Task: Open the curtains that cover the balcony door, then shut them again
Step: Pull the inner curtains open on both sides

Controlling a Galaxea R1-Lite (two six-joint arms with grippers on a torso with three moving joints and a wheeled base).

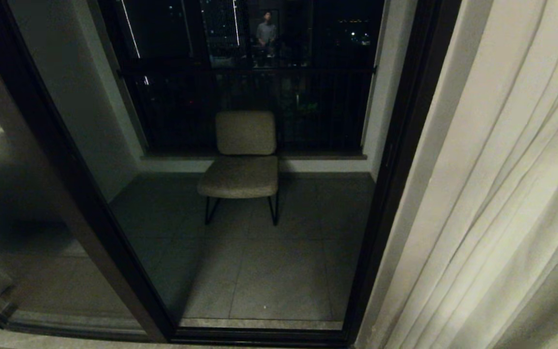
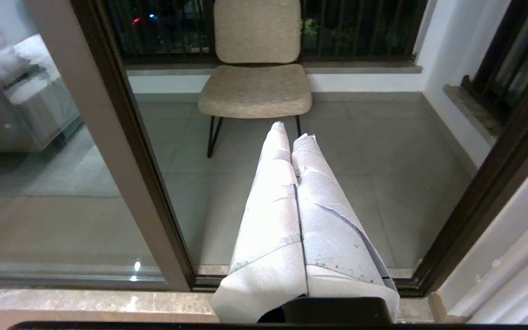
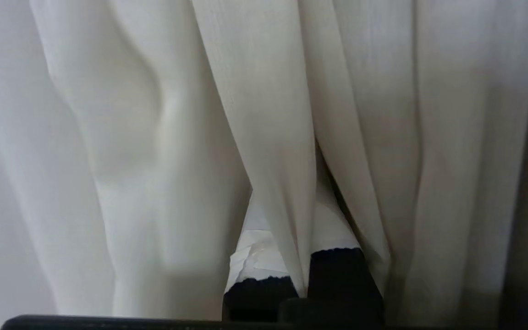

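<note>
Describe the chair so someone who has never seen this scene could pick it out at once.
Look through the dark-framed balcony door onto the tiled balcony. The chair stands alone against the far railing. It is the only furniture there: beige padded seat and back on thin black legs.

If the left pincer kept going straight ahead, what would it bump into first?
Probably the chair on the balcony. The shut left pincer points through what looks like the open doorway, though depth is unclear and I cannot rule out glass in between.

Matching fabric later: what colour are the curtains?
Plain cream-beige curtains, vertically pleated; clearest in the right wrist view.
</note>
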